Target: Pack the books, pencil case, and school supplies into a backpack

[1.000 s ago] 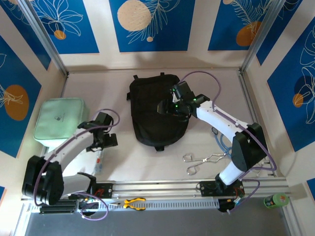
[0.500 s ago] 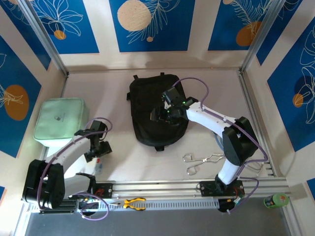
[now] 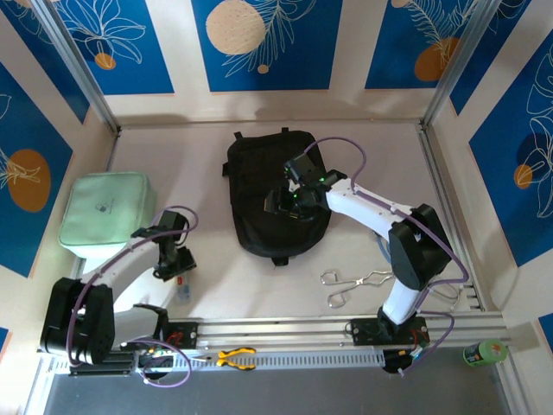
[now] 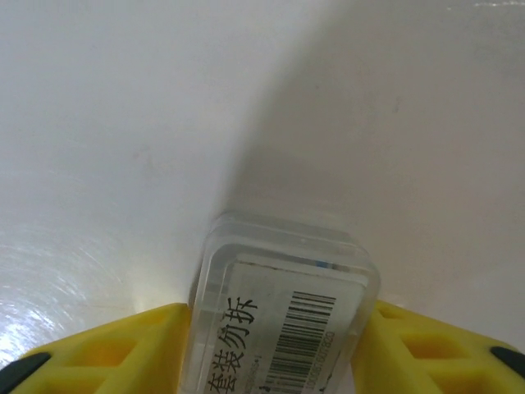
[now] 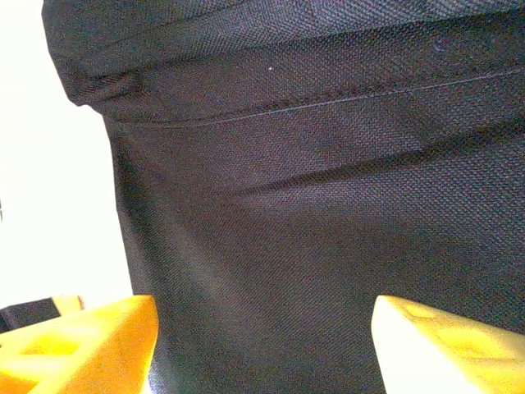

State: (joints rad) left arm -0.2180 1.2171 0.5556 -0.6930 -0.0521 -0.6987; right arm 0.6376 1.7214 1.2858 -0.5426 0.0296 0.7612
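Pickup of a school supply looks to be the step in hand. Left gripper (image 3: 173, 262) is down on the table (image 3: 173, 147) at its near-left part, yellow fingers (image 4: 107, 353) flanking a clear plastic box (image 4: 283, 316) with a barcode label (Chinese print, contents not legible). The fingers sit close against both sides of the box; whether they actually pinch it cannot be told. Left arm is folded low, forearm reaching out from its base, wrist tipped down at the box. Backpack (image 3: 259, 173) lies flat mid-table, well apart from the box; a mint-green pouch (image 3: 105, 216) sits at the left. Right gripper (image 3: 289, 201) is over the backpack's right-centre, jaws wide, black fabric spanning between them, nothing pinched as far as seen. Right arm is stretched forward and leftward, elbow near the table's right side. Judged next: firm the hold, lift clear, carry the box right to the backpack, which needs an opening held ready; none can be made out.
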